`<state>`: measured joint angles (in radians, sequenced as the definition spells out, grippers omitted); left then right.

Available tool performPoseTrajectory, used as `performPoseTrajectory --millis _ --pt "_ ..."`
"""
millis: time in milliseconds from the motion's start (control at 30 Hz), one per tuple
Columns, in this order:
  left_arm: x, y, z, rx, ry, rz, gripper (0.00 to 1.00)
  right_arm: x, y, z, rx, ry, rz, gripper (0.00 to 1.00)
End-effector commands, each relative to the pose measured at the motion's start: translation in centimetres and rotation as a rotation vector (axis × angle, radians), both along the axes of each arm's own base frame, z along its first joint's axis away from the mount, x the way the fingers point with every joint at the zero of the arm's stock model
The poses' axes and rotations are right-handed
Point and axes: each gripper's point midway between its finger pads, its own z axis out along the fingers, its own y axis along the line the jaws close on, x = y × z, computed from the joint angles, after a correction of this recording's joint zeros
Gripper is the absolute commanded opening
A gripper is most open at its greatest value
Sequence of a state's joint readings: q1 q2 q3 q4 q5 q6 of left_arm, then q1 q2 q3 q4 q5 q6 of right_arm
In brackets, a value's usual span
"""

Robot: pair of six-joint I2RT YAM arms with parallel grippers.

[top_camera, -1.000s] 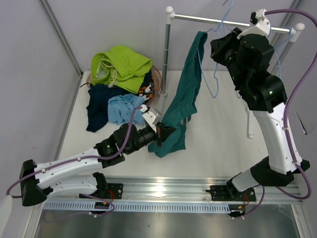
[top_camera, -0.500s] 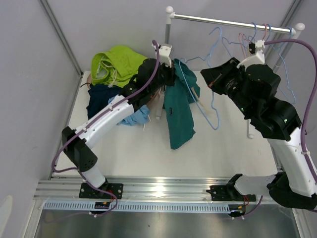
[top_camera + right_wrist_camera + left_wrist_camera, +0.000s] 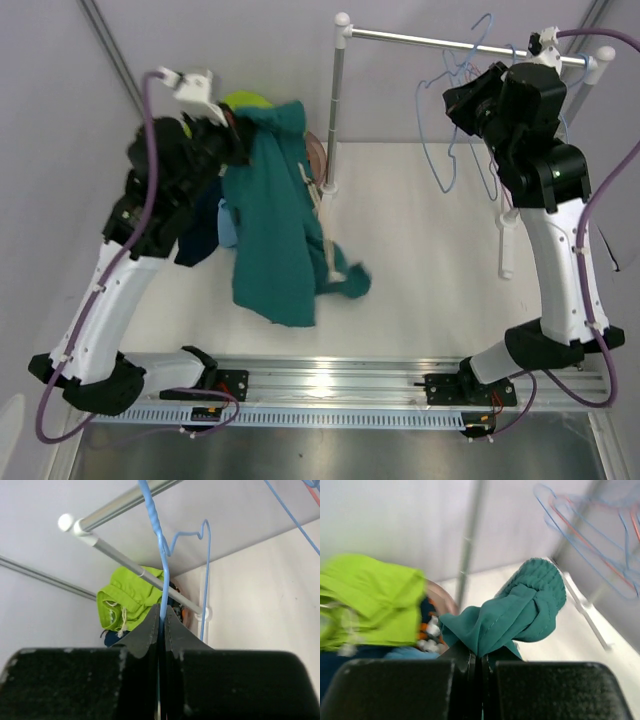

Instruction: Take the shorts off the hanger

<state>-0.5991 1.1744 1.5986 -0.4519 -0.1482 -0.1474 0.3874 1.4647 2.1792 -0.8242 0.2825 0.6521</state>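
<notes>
In the upper left of the top view the left arm stands tall, its left gripper (image 3: 236, 132) pinched shut on the teal shorts (image 3: 275, 240), which drape from the jaws toward lower centre. At upper right, the right gripper (image 3: 161, 617) clamps the blue hanger (image 3: 161, 565) wire below the rail (image 3: 440, 40).

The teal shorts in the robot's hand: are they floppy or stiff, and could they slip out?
Probably very floppy: the teal shorts hang in loose folds below the left hand. Likely light for their size, since one small pinch of bunched cloth carries them. Slipping seems unlikely, as the soft fabric is squeezed in the shut hand.
</notes>
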Motion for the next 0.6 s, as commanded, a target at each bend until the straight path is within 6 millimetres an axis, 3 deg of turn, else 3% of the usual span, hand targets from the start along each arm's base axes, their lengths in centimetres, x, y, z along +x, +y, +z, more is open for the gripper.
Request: performPoseTrajectory --millis 0,33,67,133,167,200,233,267,333,367,400,467,500,567 --pt "2.8 4.9 5.5 0.002 -0.087 0.110 0.00 2.4 0.2 1.1 0.004 -0.040 0.059 0.00" --pt "4.7 5.2 6.5 0.001 -0.086 0.123 0.00 2.9 -0.1 1.3 0.007 -0.047 0.065 0.00" --pt "4.8 5.8 9.3 -0.025 -0.133 0.117 0.00 3.5 -0.1 1.2 0.008 -0.044 0.068 0.00" --pt "7.5 7.7 9.1 -0.019 -0.101 0.159 0.00 4.9 0.0 0.2 0.010 -0.025 0.080 0.00" --pt "8.7 8.1 12.1 -0.056 -0.157 0.168 0.00 5.4 0.1 0.0 0.008 -0.023 0.083 0.00" --pt "10.2 9.3 11.9 -0.061 -0.149 0.179 0.00 5.8 0.2 -0.3 0.008 -0.017 0.088 0.00" --pt "10.3 10.0 13.8 -0.088 -0.191 0.183 0.00 6.4 0.4 -1.0 0.006 -0.002 0.097 0.00" --pt "12.8 10.1 13.1 -0.128 -0.169 0.180 0.00 6.8 0.3 -1.3 0.004 0.003 0.097 0.00" --pt "15.2 11.8 12.4 -0.173 -0.168 0.178 0.00 7.2 0.5 -1.7 0.002 0.012 0.105 0.00" --pt "16.3 12.1 13.1 -0.214 -0.208 0.176 0.00 7.5 0.4 -2.3 -0.004 0.021 0.105 0.00" --pt "18.8 12.8 11.1 -0.218 -0.176 0.191 0.00 7.6 0.5 -2.5 -0.006 0.024 0.107 0.00" --pt "21.7 13.0 8.7 -0.245 -0.126 0.193 0.00 7.6 0.4 -2.5 -0.003 0.022 0.108 0.00" --pt "24.2 13.2 6.0 -0.251 -0.071 0.203 0.00 7.6 0.3 -3.0 -0.007 0.032 0.107 0.00" --pt "26.1 12.9 3.0 -0.270 0.001 0.201 0.03 7.2 0.2 -2.7 -0.005 0.022 0.104 0.00"
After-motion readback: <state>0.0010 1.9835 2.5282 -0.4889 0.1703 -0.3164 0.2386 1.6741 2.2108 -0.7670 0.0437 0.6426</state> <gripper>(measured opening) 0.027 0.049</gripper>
